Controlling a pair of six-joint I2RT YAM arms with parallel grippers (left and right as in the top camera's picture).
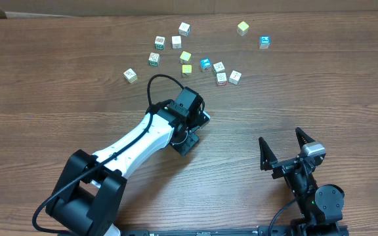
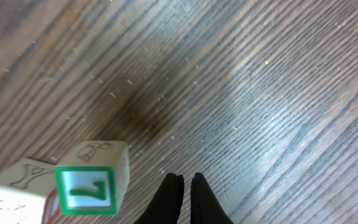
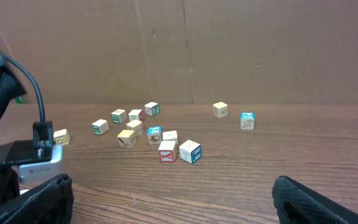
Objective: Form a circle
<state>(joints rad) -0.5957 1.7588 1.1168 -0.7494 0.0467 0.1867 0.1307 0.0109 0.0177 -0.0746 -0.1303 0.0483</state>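
The left wrist view shows part of the circle at its lower left: a whitish cube with a green-framed face [image 2: 86,190], tight against another whitish printed cube [image 2: 14,186] with a red-edged side [image 2: 53,208]. My left gripper [image 2: 185,199] is shut with nothing in it, its tips low over the table just right of the green-faced cube and not touching it. In the overhead view the left arm's wrist [image 1: 189,108] covers this cluster. My right gripper [image 1: 284,149] [image 3: 179,205] stands wide open over bare wood at the front right, far from every cube.
Loose cubes lie scattered at the back: yellow ones [image 1: 186,57] [image 1: 243,27], blue ones [image 1: 205,63] [image 1: 264,42], white ones [image 1: 184,28] [image 1: 235,77] and a red-faced one [image 1: 221,78]. A cardboard wall [image 3: 229,50] stands behind the table.
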